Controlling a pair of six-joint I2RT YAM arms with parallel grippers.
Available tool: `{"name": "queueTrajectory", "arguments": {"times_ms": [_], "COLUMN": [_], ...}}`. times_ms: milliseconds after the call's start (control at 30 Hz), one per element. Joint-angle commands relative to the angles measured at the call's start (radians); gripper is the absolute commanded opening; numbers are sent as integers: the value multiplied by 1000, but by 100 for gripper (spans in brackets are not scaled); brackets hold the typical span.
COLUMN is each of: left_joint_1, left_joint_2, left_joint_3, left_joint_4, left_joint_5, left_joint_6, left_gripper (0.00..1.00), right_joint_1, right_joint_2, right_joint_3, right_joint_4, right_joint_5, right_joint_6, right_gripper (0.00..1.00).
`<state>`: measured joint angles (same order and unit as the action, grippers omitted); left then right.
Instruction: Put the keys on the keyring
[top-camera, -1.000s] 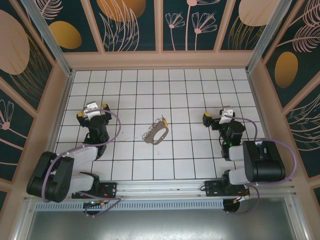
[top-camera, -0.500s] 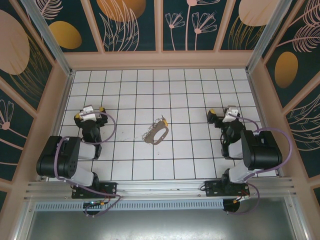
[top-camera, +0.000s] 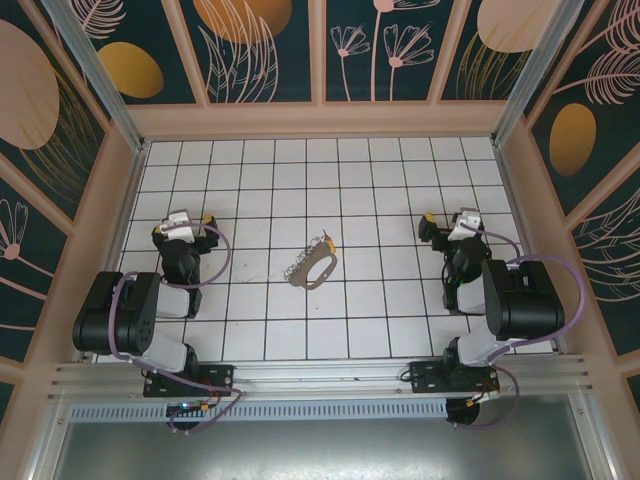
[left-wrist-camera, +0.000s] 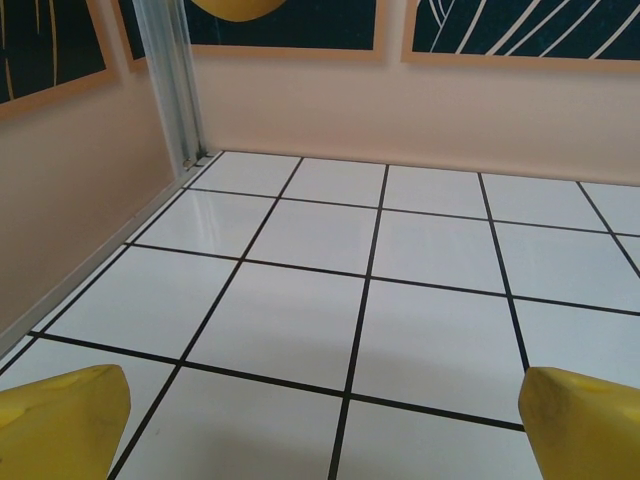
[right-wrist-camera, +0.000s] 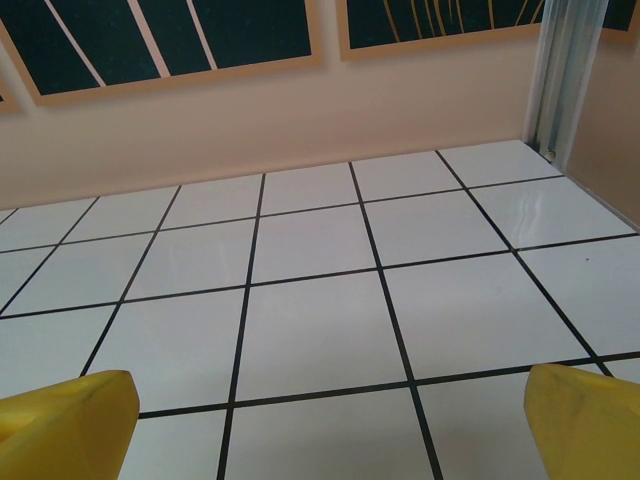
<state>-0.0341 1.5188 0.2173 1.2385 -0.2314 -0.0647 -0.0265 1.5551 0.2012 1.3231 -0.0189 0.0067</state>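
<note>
The keys lie touching the keyring in the middle of the worktop; the left jaws and right jaws, well apart from them, gape wide, holding nothing; I think the keys are light, hard, slippery; pinch one by its flat head.

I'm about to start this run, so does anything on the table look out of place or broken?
Nothing stands out. The key bundle lies in one cluster near the middle of the tiled table. The left hand and right hand are open, off to either side of it.
</note>
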Motion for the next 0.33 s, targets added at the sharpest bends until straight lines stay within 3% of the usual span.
{"name": "queueTrajectory", "arguments": {"times_ms": [0, 300], "left_joint_1": [7, 7], "left_joint_2": [4, 4], "left_joint_3": [13, 13], "left_joint_4": [49, 47], "left_joint_5": [17, 17], "left_joint_6": [-17, -17], "left_gripper": [99, 99], "right_joint_1": [2, -1], "right_joint_2": [6, 4], "right_joint_3": [14, 16], "right_joint_4": [3, -4], "right_joint_5": [28, 23], "right_joint_6": [9, 9], "right_gripper": [99, 99]}}
